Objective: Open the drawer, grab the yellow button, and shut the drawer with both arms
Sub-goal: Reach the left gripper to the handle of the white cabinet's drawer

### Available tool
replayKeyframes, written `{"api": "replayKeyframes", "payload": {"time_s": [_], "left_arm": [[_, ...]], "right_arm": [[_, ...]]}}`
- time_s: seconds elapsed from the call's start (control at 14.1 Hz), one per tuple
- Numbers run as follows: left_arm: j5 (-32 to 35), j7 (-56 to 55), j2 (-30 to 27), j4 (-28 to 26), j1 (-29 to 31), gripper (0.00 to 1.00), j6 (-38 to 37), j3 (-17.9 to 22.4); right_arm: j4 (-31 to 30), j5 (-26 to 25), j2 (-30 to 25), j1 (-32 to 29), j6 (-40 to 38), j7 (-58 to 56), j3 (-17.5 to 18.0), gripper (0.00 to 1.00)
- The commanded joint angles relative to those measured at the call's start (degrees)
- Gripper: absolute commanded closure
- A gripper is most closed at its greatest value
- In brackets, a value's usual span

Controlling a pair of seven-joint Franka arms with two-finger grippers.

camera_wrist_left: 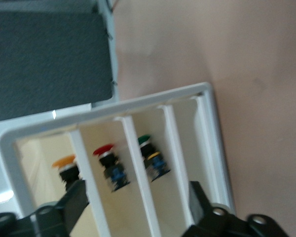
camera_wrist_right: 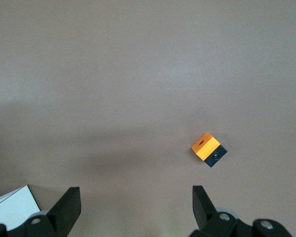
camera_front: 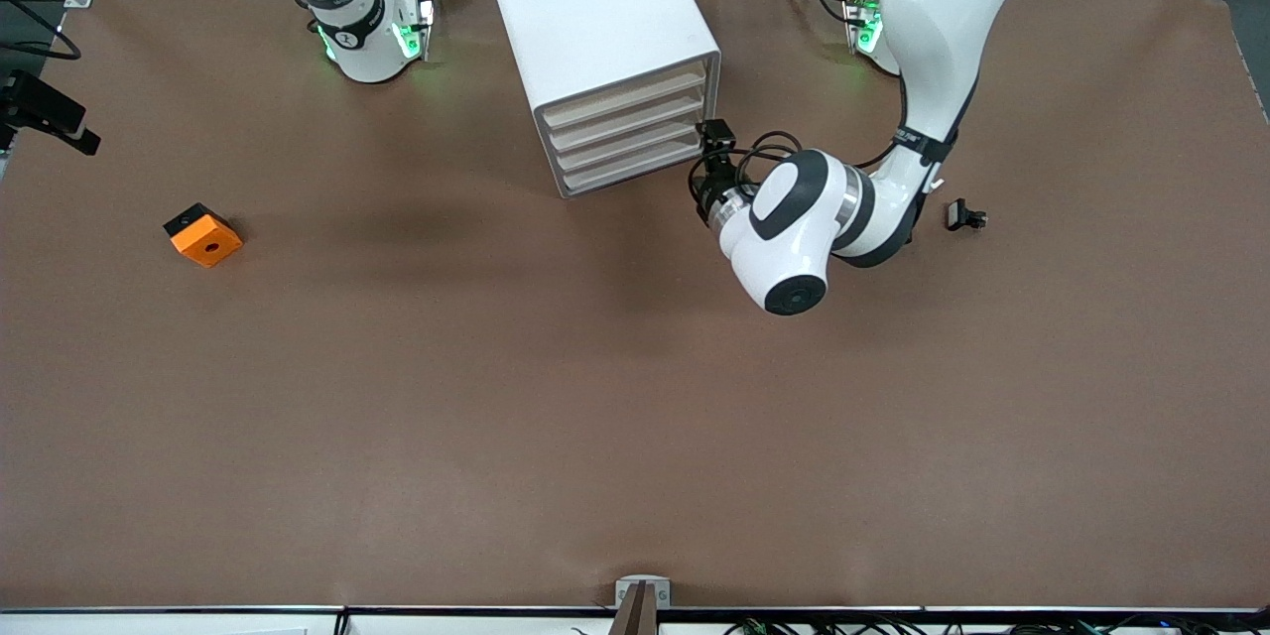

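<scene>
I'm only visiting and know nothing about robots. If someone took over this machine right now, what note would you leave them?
Left gripper: open, right at the front of the cabinet, holding nothing.
Right gripper: open and empty, waiting over bare table near its own base.
The drawer: the top one, shut like the three below.
The button: orange-yellow cap, inside the cabinet, beside a red-capped and a green-capped one.
Done: left arm has reached the cabinet front.
Left: pull the drawer out, take the button, close the drawer.

Even overhead light, soft shadows; left wrist view motion-blurred
</scene>
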Motion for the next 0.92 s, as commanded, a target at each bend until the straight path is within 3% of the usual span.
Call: {"api": "replayKeyframes", "payload": {"time_s": [0.0, 0.07, 0.28, 0.57, 0.64, 0.71, 0.78, 0.85], "left_arm": [[-2.5, -5.1, 0.5, 1.0, -2.7, 0.17, -1.4, 0.4], [-3.0, -6.0, 0.5, 0.8, -4.2, 0.23, -1.5, 0.4], [-5.5, -6.8, 1.7, 0.8, -6.3, 0.26, -4.9, 0.4], [-5.7, -7.7, 2.4, 0.6, -8.5, 0.44, -7.0, 0.4], [-5.7, -7.7, 2.6, 0.6, -8.6, 0.52, -7.3, 0.3], [-5.7, -7.7, 2.7, 0.6, -8.6, 0.67, -7.8, 0.4], [-5.8, -7.7, 2.7, 0.5, -8.5, 0.91, -7.9, 0.3], [-6.0, -7.7, 2.8, 0.5, -8.5, 1.0, -7.9, 0.4]], "right_arm": [[-0.8, -0.6, -0.9, 0.0, 0.3, -0.5, 0.1, 0.0], [-0.8, -0.6, -0.9, 0.0, 0.2, -0.5, 0.1, 0.0], [-0.8, -0.7, -0.8, 0.0, 0.4, -0.5, 0.1, 0.0], [-0.8, -0.7, -0.8, 0.0, 0.4, -0.5, 0.1, 0.0], [-0.8, -0.7, -0.9, -0.1, 0.4, -0.5, 0.1, 0.0], [-0.8, -0.7, -0.8, -0.1, 0.4, -0.5, 0.1, 0.0], [-0.8, -0.7, -0.8, -0.2, 0.4, -0.5, 0.1, 0.0], [-0.8, -0.7, -0.8, -0.1, 0.4, -0.5, 0.1, 0.0]]}}
